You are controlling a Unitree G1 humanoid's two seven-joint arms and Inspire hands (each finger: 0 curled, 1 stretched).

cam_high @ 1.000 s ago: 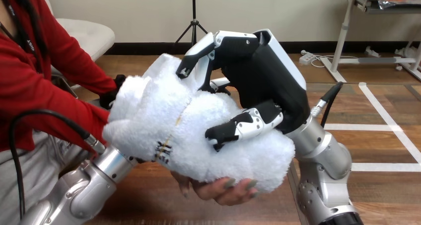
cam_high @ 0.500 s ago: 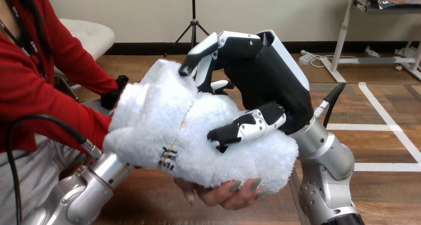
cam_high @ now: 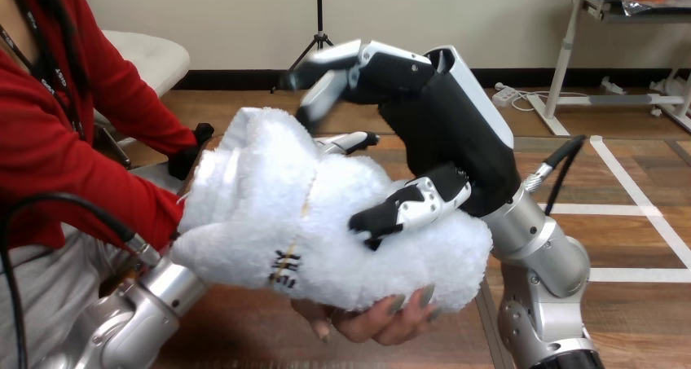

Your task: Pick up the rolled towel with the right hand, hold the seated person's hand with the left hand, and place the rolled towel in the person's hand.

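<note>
Right hand (cam_high: 432,133): hanging over the top of the rolled towel (cam_high: 326,222) with its upper fingers (cam_high: 326,72) lifting clear and spreading apart. The thumb (cam_high: 407,210) is resting on the towel's near face, so the grasp is reading as loosened rather than clamped.
Why it is sitting so: the palm is arching over the roll from above and to the right. That is leaving the underside free for the person to take the weight.
Rolled towel: lying across the person's hand (cam_high: 375,316), tilted, with its left end standing higher than its right.
Person's hand: cupping the towel from beneath, palm up, fingertips curling up round the lower right edge. It appears to be carrying the load.
Left arm (cam_high: 155,300): coming in from the lower left and running up under the towel's left end, toward the person's wrist.
Left hand (cam_high: 194,147): mostly covered by the towel, with fingertips showing just past the towel's top edge. Whether it is clasping the wrist, I cannot tell.
Step in hand: judging by the raised fingers, the release is under way and the placing is nearly done.
Risk: the tilted, bulky roll may be slipping off the palm once the thumb is letting go.
</note>
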